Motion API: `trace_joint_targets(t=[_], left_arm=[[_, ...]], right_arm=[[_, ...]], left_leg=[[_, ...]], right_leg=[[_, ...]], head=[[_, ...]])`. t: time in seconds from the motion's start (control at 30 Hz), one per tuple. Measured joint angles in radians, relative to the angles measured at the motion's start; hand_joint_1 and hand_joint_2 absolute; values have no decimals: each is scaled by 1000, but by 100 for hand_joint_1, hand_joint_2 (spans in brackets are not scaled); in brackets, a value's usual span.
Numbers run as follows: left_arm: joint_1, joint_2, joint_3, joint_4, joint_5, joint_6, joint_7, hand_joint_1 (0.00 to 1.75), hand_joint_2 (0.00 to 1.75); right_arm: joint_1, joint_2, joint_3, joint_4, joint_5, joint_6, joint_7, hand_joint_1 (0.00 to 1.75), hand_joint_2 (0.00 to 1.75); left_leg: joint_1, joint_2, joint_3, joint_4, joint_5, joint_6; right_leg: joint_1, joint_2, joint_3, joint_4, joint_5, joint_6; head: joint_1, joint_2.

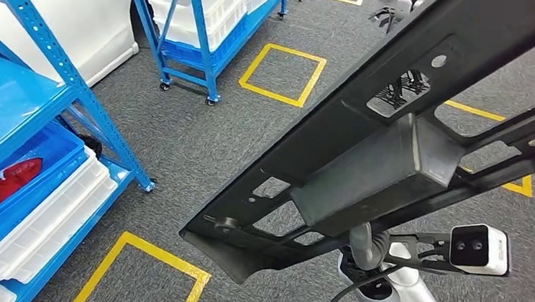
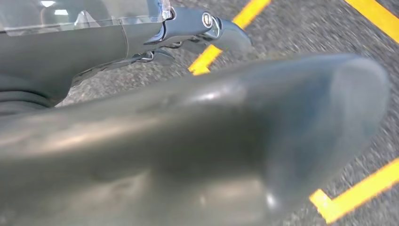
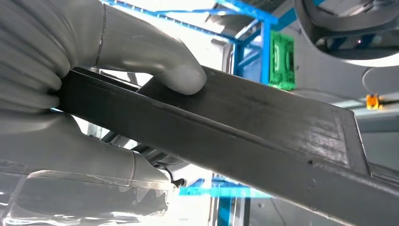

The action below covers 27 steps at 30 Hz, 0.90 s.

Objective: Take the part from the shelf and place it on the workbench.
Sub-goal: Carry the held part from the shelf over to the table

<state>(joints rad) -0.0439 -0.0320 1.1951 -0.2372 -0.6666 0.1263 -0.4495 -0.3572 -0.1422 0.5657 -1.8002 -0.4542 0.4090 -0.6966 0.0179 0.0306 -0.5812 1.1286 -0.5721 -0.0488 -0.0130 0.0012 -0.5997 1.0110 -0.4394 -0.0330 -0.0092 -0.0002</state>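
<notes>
The part [image 1: 367,130] is a long black metal panel with cut-out holes and a grey box-shaped block on it. It slants across the head view, held above the grey carpet. My right hand [image 3: 42,52] grips one of its edges [image 3: 244,122], the thumb [image 3: 160,61] pressing on one face and the fingers [image 3: 84,155] under the other. In the head view the right wrist [image 1: 372,247] comes up beneath the part, which hides most of the hand. My left hand [image 2: 188,141] hangs over the floor, its thick thumb and a dark finger [image 2: 221,30] stretched out with nothing between them.
A blue shelf [image 1: 56,55] stands at the left with blue bins [image 1: 39,169], white trays [image 1: 49,227] and a red item [image 1: 10,178]. A wheeled blue rack [image 1: 203,16] with white bins stands farther back. Yellow tape squares [image 1: 283,74] mark the carpet.
</notes>
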Motion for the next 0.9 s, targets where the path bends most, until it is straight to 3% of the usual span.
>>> trace_joint_targets(t=[0.07,0.1,0.13,0.17,0.23,0.3,0.37,0.4,0.47,0.5,0.53,0.6,0.63,0.7,0.77,0.8,0.87,0.9], left_arm=[[3,-2,1,0,-3,-7,-1,0,0],[4,-3,1,0,-4,-9,0,0,0],[4,-4,1,0,-6,-10,1,0,0],[3,-5,1,1,-8,-11,2,0,0],[1,-6,1,1,-11,-10,3,0,0],[-1,-6,1,1,-12,-10,4,0,0],[-5,-7,1,1,-13,-9,5,0,0],[-7,-7,1,1,-13,-10,5,0,0],[-10,-10,1,1,-15,-13,6,0,0],[-10,-12,1,1,-16,-15,7,0,0],[-9,-14,1,1,-17,-17,8,0,0],[-9,-18,1,2,-19,-27,9,0,0],[-11,-19,1,2,-21,-33,9,0,0],[-15,-23,0,3,-25,-42,13,0,0],[-17,-25,-1,5,-32,-45,23,0,0],[-18,-25,-2,6,-36,-44,29,0,0],[-20,-29,-4,8,-43,-41,42,0,0],[-22,-31,-6,9,-47,-40,47,0,0]], right_arm=[[27,-21,6,1,10,8,0,175,175],[46,-29,6,0,22,16,0,175,175],[62,-35,7,0,37,24,0,175,175],[73,-37,8,0,49,30,0,175,175],[82,-38,10,0,62,34,0,175,175],[86,-38,11,0,65,33,0,175,175],[90,-39,12,0,67,33,0,175,175],[92,-40,12,0,69,33,0,175,175],[88,-41,16,2,84,32,3,175,175],[86,-41,22,5,95,31,5,175,175],[83,-40,31,10,109,29,9,175,175],[81,-37,55,23,129,21,16,175,175],[79,-37,67,30,134,15,18,175,175],[65,-36,85,45,136,5,18,175,175],[43,-34,96,60,131,-2,13,175,175],[32,-32,99,68,126,-4,10,175,175],[15,-30,103,84,115,-4,3,175,175],[8,-29,104,92,110,-4,2,175,175]], left_leg=[[0,-19,-59,127,-49,2],[0,-21,-71,149,-47,4],[0,-24,-63,130,-24,9],[-2,-32,-39,75,12,16],[-4,-83,21,-60,74,32],[-8,-120,48,-127,89,42],[-10,-104,54,-142,92,46],[-9,-91,59,-153,98,49],[-7,-62,68,-174,111,57],[-9,-47,69,-178,114,59],[-10,-32,68,-178,115,61],[-11,-4,65,-175,114,60],[-11,9,63,-172,112,58],[-10,30,61,-162,105,50],[-13,47,59,-149,94,38],[-15,55,59,-145,90,31],[-13,69,62,-145,87,19],[-11,63,63,-142,82,13]], right_leg=[[6,21,-2,1,2,-3],[9,32,-2,1,2,-4],[12,45,-2,2,2,-5],[14,59,-2,3,3,-5],[13,85,-3,6,4,-2],[6,110,-11,6,10,8],[1,133,-17,2,18,23],[1,125,-20,5,17,28],[5,71,-46,59,-20,33],[5,39,-73,116,-53,35],[3,21,-104,183,-85,38],[-4,10,-144,269,-110,47],[-8,5,-136,259,-97,51],[-15,-25,-68,138,-43,56],[-11,-58,-10,32,-15,50],[-6,-64,-1,12,-14,44],[-1,-44,-4,11,-13,29],[-2,-35,-5,8,-10,22]], head=[[-2,0],[-2,0],[-2,0],[-2,0],[0,0],[-1,0],[-3,0],[-2,0],[1,0],[3,0],[4,0],[4,0],[4,0],[4,0],[3,0],[3,0],[2,0],[2,0]])
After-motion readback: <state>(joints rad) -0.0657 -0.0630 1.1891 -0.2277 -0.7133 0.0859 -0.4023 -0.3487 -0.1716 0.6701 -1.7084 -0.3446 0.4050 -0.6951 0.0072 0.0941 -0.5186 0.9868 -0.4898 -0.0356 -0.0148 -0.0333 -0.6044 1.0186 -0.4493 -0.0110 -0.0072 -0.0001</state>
